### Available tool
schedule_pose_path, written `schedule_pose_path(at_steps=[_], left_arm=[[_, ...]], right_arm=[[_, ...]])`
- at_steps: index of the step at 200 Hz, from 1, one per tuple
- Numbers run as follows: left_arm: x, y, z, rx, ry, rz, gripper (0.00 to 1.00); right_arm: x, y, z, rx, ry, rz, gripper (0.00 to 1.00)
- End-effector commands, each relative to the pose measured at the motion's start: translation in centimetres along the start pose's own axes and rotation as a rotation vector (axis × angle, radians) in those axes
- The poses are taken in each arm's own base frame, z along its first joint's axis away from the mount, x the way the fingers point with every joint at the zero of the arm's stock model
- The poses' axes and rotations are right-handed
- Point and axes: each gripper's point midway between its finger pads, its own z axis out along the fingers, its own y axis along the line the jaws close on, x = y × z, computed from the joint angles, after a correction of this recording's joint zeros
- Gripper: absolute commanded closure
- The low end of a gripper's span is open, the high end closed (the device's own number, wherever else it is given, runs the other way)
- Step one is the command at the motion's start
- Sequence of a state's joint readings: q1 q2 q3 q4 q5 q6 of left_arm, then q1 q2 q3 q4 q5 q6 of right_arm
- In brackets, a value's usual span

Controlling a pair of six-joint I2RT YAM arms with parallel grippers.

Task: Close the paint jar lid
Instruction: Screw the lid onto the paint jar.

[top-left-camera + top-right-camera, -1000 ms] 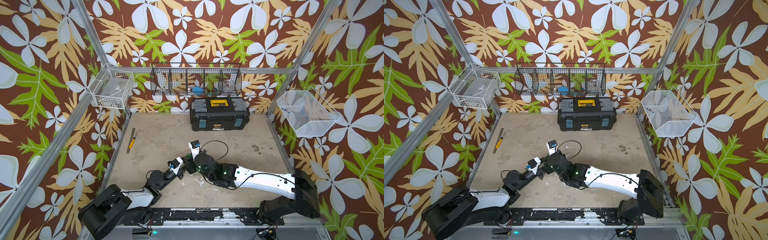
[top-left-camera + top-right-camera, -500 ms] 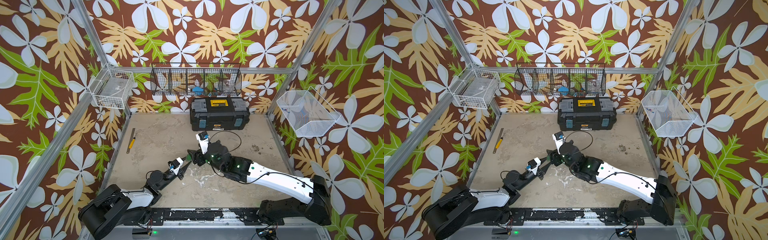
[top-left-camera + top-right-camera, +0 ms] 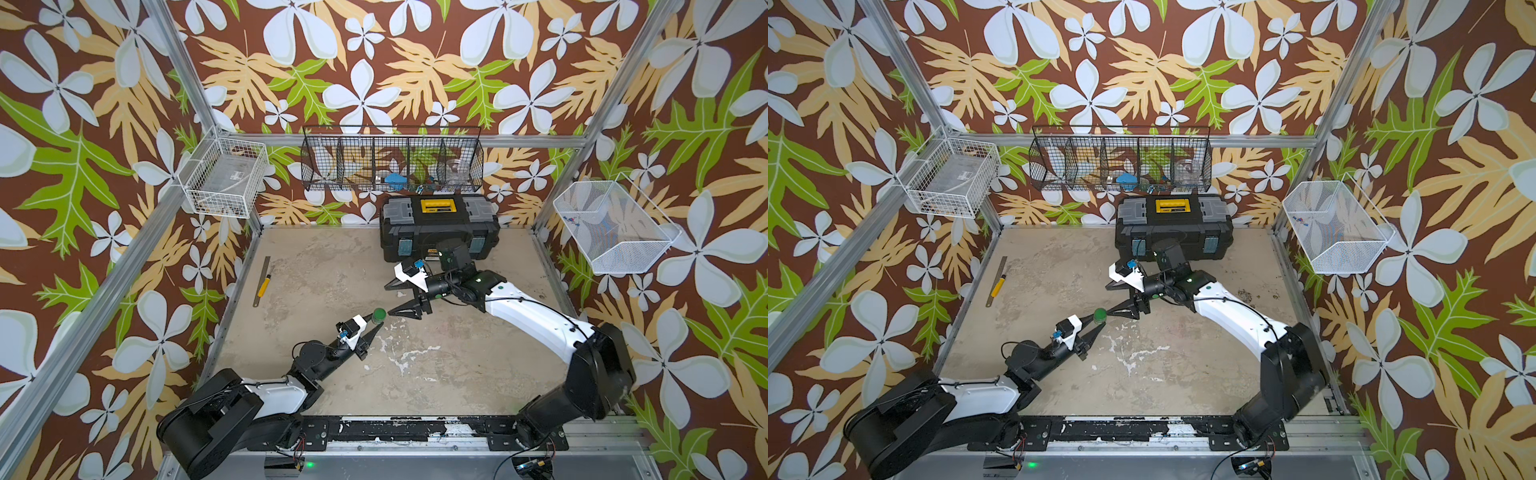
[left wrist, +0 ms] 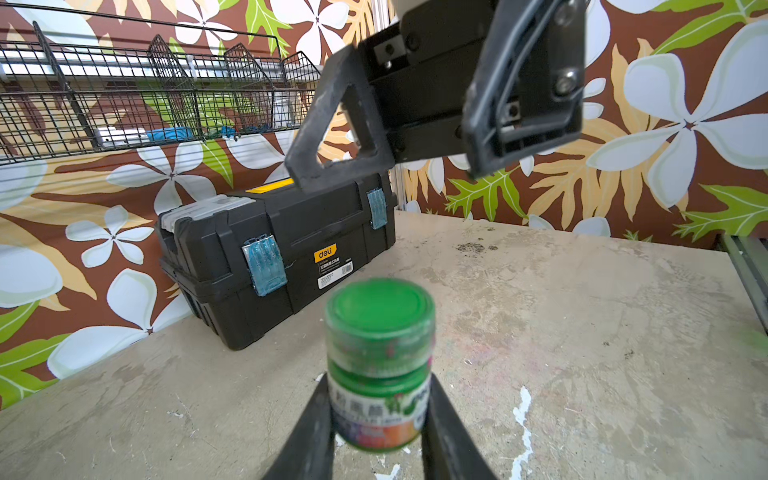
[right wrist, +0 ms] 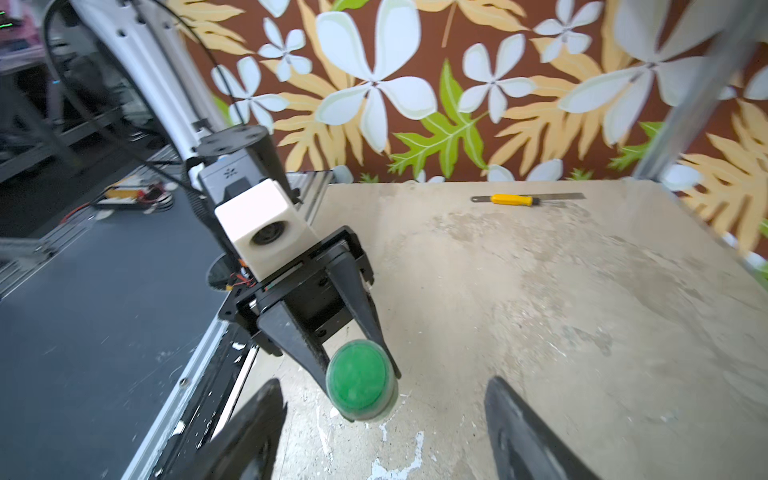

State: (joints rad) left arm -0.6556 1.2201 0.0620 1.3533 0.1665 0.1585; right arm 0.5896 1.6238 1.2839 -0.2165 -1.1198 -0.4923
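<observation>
- Left claw (image 4: 378,415) is clamped on the lower body of the paint jar (image 4: 378,399), near the middle of the desk (image 3: 457,353). The lid (image 4: 379,307) sits on top of the jar. Whether the jar's base touches the desk I cannot tell.
- Right claw (image 3: 387,300) stands with its jaws spread wide, just beside the jar and apart from it, holding nothing.
- The desk is beige, stained and flecked with white paint. Brown walls with a flower-and-leaf pattern close it in on three sides, behind a metal frame.
- Count: two arms, one jar, one lid, one black toolbox (image 3: 439,226), one metal ruler (image 5: 557,196) with one yellow-handled tool (image 5: 511,200) on it, one long black wire basket (image 3: 392,164) and two white wire baskets (image 3: 226,183) (image 3: 615,226).
- The toolbox sits at the rear edge against the back wall. The ruler lies near the left edge. All three baskets hang on the walls above the desk.
- Bare desk stretches from the jar towards the right edge and the front rail.
</observation>
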Motion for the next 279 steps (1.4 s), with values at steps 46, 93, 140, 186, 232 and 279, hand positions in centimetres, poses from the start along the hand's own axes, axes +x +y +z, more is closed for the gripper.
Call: schedule_pose_path(at_steps=[46,93,140,186,232,279], left_arm=[[-1.0,0.0,0.1,0.004,-0.038,0.010,0.78],[-1.0,0.0,0.1,0.002,-0.038,0.011,0.78],[-1.0,0.0,0.1,0.002,-0.037,0.010,0.78],[-1.0,0.0,0.1,0.001,-0.038,0.011,0.78],[-1.0,0.1,0.1,-0.001,-0.038,0.011,0.78],[-0.9,0.1,0.1,-0.002,-0.035,0.010,0.78]], right_arm=[[1.2,2.0,1.6,-0.156,-0.035,-0.147,0.26],[2.1,1.7,3.0,-0.152,0.006,-0.161,0.28],[2.6,1.0,3.4,-0.125,0.026,-0.156,0.40],[3.0,0.9,3.4,-0.115,0.030,-0.140,0.56],[2.8,1.0,3.5,-0.100,0.016,-0.112,0.70],[3.0,0.5,3.9,0.014,0.035,-0.034,0.80]])
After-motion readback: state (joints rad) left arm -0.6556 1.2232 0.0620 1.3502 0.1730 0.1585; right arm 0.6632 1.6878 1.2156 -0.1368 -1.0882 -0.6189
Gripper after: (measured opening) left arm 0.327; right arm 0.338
